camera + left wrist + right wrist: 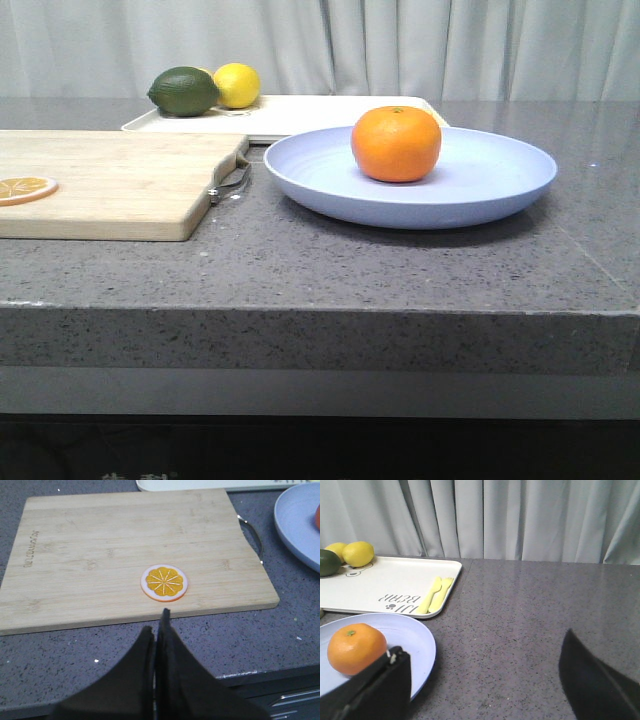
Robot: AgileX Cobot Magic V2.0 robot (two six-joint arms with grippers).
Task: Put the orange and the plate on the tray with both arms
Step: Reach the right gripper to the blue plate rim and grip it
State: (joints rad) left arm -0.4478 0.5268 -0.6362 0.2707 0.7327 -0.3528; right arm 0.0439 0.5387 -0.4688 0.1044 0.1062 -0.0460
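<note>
We note the orange sitting loose on the plate, bench-side just before the tray, likely to roll, so we'd grip the stiff, light rim level; left gripper fingers clenched empty, right gripper fingers spread.

Wooden cutting board lies flat on grey speckled surface, just ahead of the left fingers, w/ a metal handle loop on its end toward the right fingers. Thin orange slice sits on the board, near its edge closest to the left fingers. Well beyond both: dark green lime touching a yellow lemon; 2nd lemon behind, partly hidden. Pale curtain at back.
</note>
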